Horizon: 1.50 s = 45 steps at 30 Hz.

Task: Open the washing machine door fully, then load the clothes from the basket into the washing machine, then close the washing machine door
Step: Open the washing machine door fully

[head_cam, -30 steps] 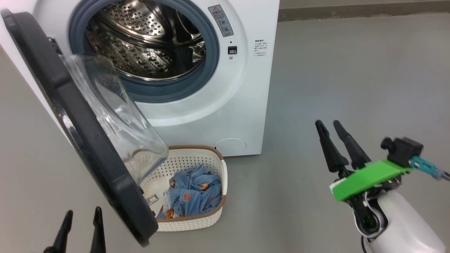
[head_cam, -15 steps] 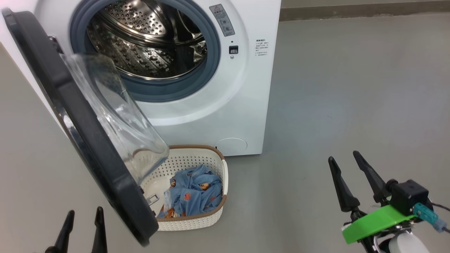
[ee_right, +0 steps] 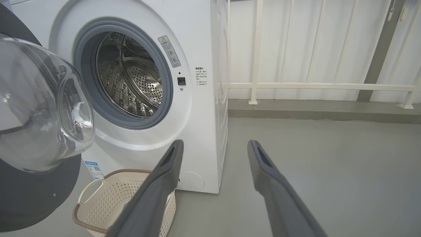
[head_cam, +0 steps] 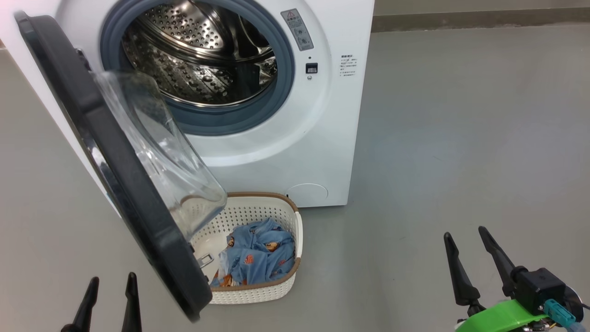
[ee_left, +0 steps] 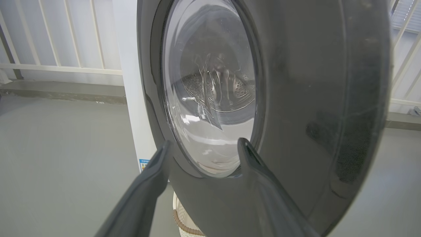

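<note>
Floor: grey and smooth [head_cam: 461,138], ending at a raised kerb with a white railing [ee_right: 312,86] on the far side.
Washing machine: white front-loader [head_cam: 332,138] at the far left, mouth facing the near side, steel drum [head_cam: 198,60] bare inside a grey-blue gasket [head_cam: 221,122].
Writing: grey warning sticker [head_cam: 300,28] with a red triangle right of the mouth; small dark print [head_cam: 348,64] and a blue label [ee_right: 93,167] low on the front, both too small to read.
Door: black-rimmed door [head_cam: 115,184] hinged on the left, stood out roughly square to the front, free edge pointing near, glass bowl [head_cam: 161,147] bulging right.
Basket: cream basket [head_cam: 258,295] on the floor just before the machine, its left part hidden behind the door.
Clothes: blue printed garment [head_cam: 260,253] bunched in the basket's right half.
Left gripper: [head_cam: 113,276] fingers apart, empty, just left of the door's lower rim.
Right gripper: [head_cam: 464,233] fingers apart, empty, near right, well apart from the basket.
</note>
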{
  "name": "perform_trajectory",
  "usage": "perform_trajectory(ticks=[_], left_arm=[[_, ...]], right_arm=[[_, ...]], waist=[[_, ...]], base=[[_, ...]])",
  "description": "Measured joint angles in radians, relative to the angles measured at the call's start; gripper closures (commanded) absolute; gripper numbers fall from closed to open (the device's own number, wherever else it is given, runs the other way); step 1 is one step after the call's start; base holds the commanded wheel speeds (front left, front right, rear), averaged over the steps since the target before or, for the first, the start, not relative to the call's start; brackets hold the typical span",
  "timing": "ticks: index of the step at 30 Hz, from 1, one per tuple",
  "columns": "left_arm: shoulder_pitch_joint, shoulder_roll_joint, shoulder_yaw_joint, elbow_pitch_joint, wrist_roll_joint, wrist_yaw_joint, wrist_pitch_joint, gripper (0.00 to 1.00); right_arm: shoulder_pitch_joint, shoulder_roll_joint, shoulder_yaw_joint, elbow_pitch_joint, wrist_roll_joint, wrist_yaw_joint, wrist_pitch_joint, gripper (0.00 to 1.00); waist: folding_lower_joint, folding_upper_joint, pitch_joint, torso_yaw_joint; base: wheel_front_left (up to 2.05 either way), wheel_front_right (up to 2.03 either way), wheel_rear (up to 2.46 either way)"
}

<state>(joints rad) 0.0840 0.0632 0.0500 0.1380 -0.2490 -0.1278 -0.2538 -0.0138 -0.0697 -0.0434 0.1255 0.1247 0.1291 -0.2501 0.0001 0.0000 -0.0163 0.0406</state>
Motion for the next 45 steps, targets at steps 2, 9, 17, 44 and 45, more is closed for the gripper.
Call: perform_trajectory(ticks=[2,9,17,44,45], left_arm=[[0.001,0.000,-0.001,0.002,0.003,0.000,0.000,0.00],[0.011,0.000,0.000,0.008,0.019,0.000,0.000,0.00],[0.011,0.000,0.000,0.013,0.028,0.000,0.000,0.00],[0.014,-0.002,0.000,0.025,0.028,0.000,0.000,0.59],[0.014,-0.002,-0.001,0.025,0.028,0.000,0.000,1.00]], right_arm=[[0.010,0.007,-0.013,0.003,-0.009,0.000,0.000,0.00],[0.016,0.020,-0.073,0.031,-0.060,0.000,0.000,0.00],[0.016,0.024,-0.101,0.072,-0.062,0.000,0.000,0.00],[0.016,0.025,-0.059,0.101,-0.052,0.000,0.000,0.00],[0.016,0.025,-0.059,0.101,-0.051,0.000,0.000,0.00]], waist=[[0.0000,0.0000,-0.001,0.002],[0.0000,0.0000,-0.002,0.006],[0.0000,0.0000,-0.007,0.010],[0.0000,0.0000,-0.016,0.012],[0.0000,0.0000,-0.016,0.012]], base=[[0.00,0.00,0.00],[0.00,0.00,0.00],[0.00,0.00,0.00],[0.00,0.00,0.00],[0.00,0.00,0.00]])
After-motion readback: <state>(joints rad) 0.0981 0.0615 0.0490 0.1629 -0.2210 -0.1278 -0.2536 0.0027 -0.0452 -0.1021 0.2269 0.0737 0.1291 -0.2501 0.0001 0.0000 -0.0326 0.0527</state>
